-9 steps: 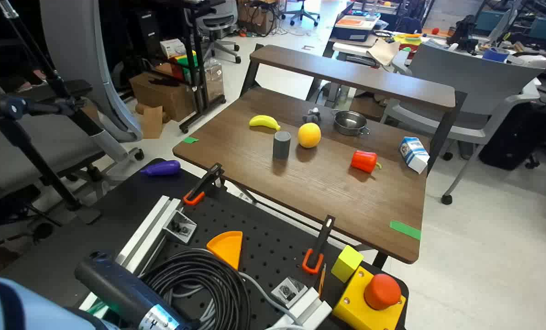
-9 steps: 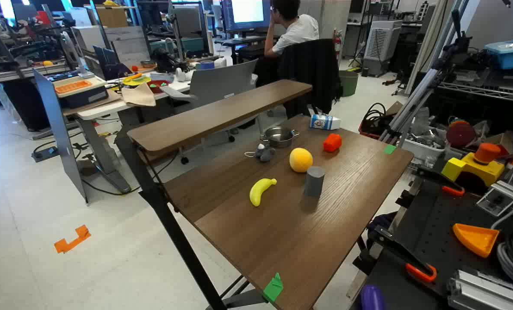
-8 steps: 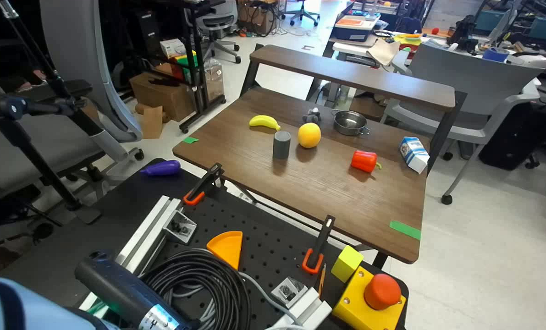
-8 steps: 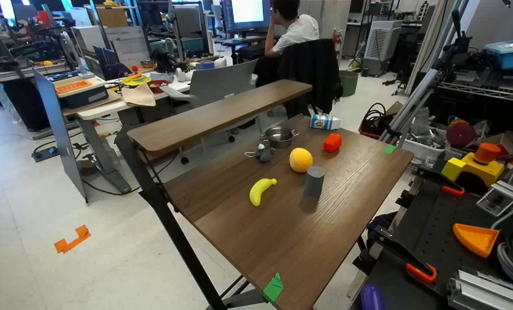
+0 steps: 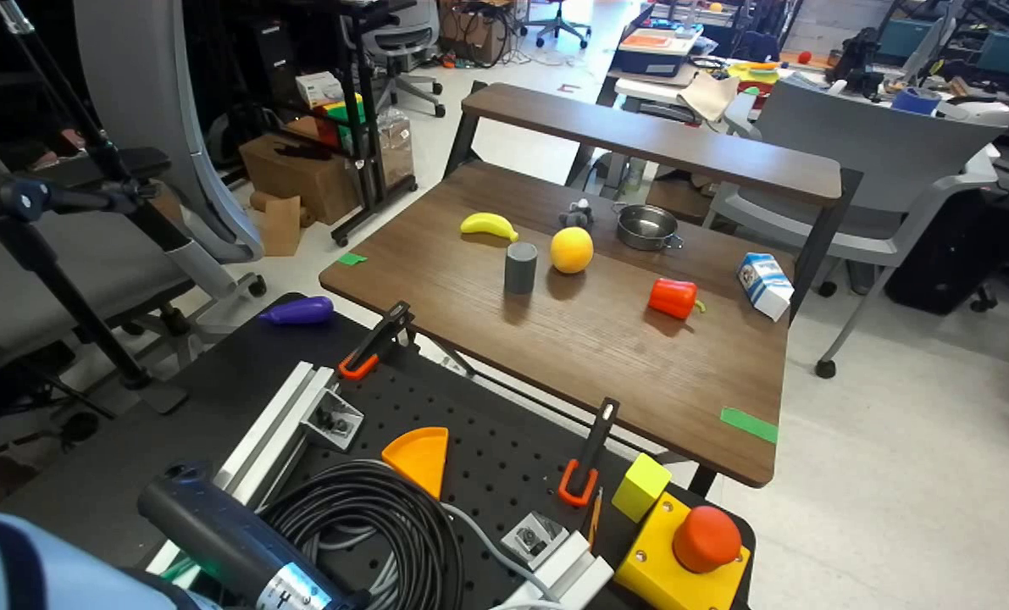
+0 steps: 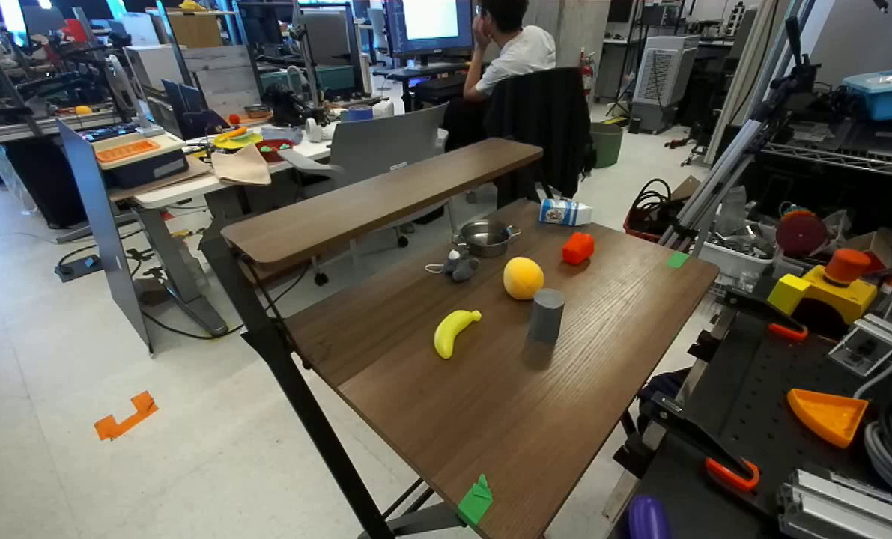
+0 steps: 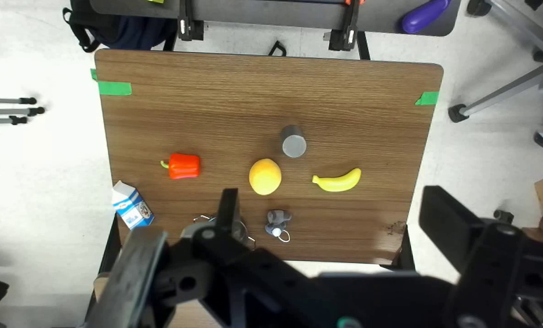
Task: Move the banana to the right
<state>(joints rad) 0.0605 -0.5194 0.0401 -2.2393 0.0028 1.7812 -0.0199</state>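
Note:
The yellow curved banana lies flat on the brown wooden table (image 5: 436, 271). It shows in both exterior views, here (image 5: 489, 225) and here (image 6: 454, 334), and in the wrist view (image 7: 338, 181). My gripper (image 7: 330, 200) shows only in the wrist view. Its two black fingers (image 7: 449, 228) stand wide apart with nothing between them. It hangs above the table, and the banana appears beyond and between the fingertips, well below them and not touched. The gripper is out of view in both exterior views.
Near the banana are a grey cylinder (image 7: 294, 143), a round yellow-orange fruit (image 7: 265, 176) and a grey toy mouse (image 7: 278, 221). A red pepper (image 7: 183, 166), a metal pot (image 5: 647, 227) and a milk carton (image 7: 133, 206) lie farther off. A raised shelf (image 5: 640, 135) spans the table's far edge.
The things on the table have not moved. In an exterior view the seated person in the background has shifted slightly.

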